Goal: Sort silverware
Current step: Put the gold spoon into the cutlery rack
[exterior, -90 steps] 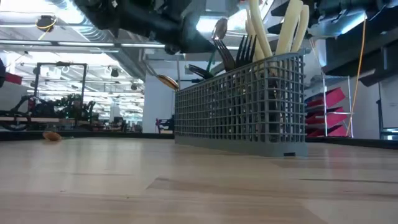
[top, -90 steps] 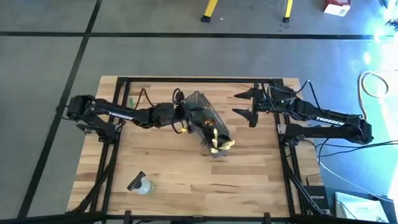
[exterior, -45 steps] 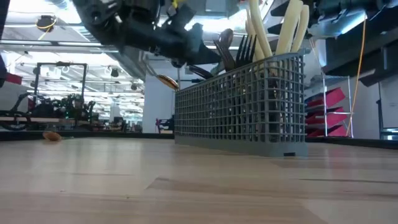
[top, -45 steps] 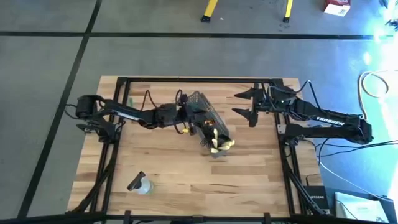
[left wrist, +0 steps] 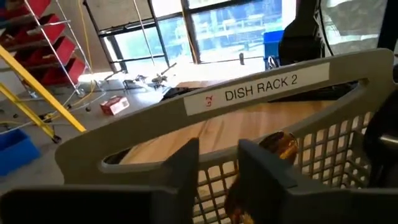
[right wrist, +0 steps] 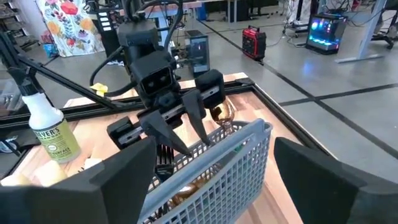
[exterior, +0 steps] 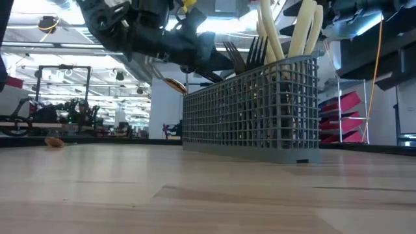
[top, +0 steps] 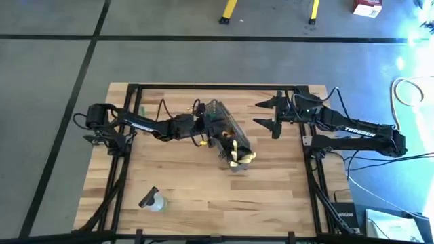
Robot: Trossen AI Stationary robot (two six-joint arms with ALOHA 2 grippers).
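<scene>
Evenly lit from above, casting only faint shadows on the desk (top: 190,183). Glaring white at the far right edge of the high view. Blowing out bright ceiling lights (exterior: 224,23) in the low view, silhouetting the dark arm. Glowing with window (left wrist: 236,28) backlight in the left wrist view, blurring nearby fingers (left wrist: 186,171).

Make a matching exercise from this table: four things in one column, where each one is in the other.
Things:
1. left hand
2. right hand
3. spray bottle
4. pale utensils

Places:
A. alone on the wood, away from the basket
B. standing in the mesh basket
C. at the basket's rim
D. in the air off to the basket's side, touching nothing

Pairs: 1-C, 2-D, 3-A, 4-B
</scene>
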